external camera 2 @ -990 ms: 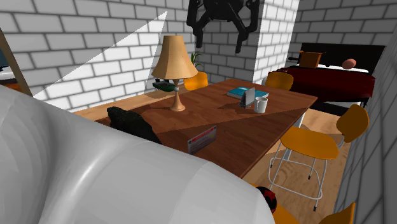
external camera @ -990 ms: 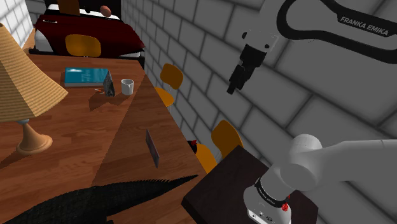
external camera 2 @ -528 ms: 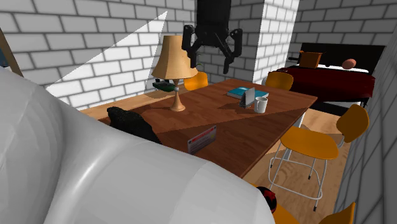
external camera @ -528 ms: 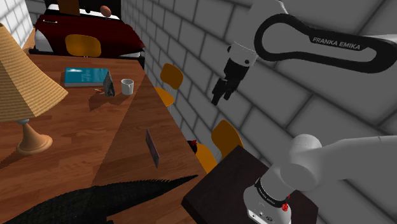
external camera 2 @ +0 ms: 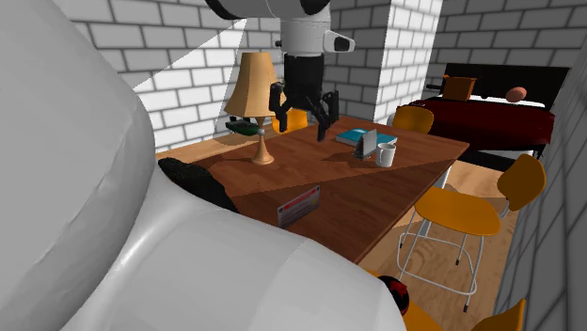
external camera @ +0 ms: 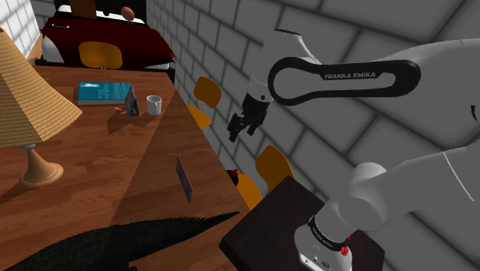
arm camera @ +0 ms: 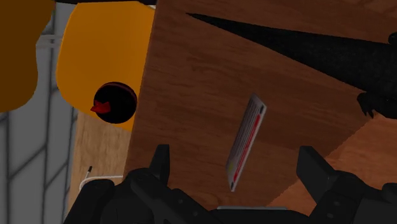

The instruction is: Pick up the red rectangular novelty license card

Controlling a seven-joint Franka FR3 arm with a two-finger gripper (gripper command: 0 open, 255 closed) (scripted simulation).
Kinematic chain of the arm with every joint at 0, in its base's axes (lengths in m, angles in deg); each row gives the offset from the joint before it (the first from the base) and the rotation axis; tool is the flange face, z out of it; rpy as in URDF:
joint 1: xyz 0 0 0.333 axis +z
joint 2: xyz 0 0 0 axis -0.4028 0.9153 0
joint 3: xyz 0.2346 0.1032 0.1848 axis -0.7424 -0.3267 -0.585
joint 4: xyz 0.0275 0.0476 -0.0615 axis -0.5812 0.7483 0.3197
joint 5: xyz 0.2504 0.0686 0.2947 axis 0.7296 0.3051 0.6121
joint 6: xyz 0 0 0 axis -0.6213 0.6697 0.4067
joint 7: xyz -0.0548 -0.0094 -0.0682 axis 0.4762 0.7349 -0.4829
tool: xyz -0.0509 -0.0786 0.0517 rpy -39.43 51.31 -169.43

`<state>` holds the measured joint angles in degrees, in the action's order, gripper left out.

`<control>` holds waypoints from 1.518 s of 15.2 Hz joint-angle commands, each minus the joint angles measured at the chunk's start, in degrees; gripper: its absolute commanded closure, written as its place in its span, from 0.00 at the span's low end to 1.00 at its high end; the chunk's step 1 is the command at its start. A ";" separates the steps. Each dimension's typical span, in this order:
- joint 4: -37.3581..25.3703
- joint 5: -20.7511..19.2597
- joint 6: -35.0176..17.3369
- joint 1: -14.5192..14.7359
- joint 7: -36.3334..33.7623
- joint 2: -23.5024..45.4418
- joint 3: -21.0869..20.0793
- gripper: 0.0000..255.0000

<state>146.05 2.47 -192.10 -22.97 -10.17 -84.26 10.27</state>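
Well, by the shoulder view I am on the approach: my gripper (external camera: 241, 127) hangs in the air, fingers spread and empty, and the card (external camera: 183, 178) stands on edge on the table (external camera: 100, 165), well apart from the lamp (external camera: 27, 108). The second exterior view shows its reddish face, long axis level, nearer the camera than the lamp. The wrist view has its thin edge in line between my fingers; I judge the next move is to descend and pinch its faces

Both outer views look over the table (external camera: 92, 154) toward the bed (external camera: 108, 38) — the wrist view, close, straight down.
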 commanded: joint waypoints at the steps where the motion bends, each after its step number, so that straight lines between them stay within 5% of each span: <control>1: 0.40 -0.03 -4.61 -0.22 -2.74 3.78 -2.01 0.00; 7: -1.30 -3.40 -16.32 -1.95 -11.60 16.70 -7.05 0.00; 13: -6.34 -13.19 -25.48 -3.45 -24.16 31.61 -9.95 0.00; 19: -14.74 -25.65 -30.50 -0.15 -37.82 46.69 -6.73 0.00; 23: -19.05 -29.60 -32.18 2.53 -42.43 53.14 -3.94 0.00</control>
<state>127.73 -26.15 -223.58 -20.99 -51.63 -32.61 5.66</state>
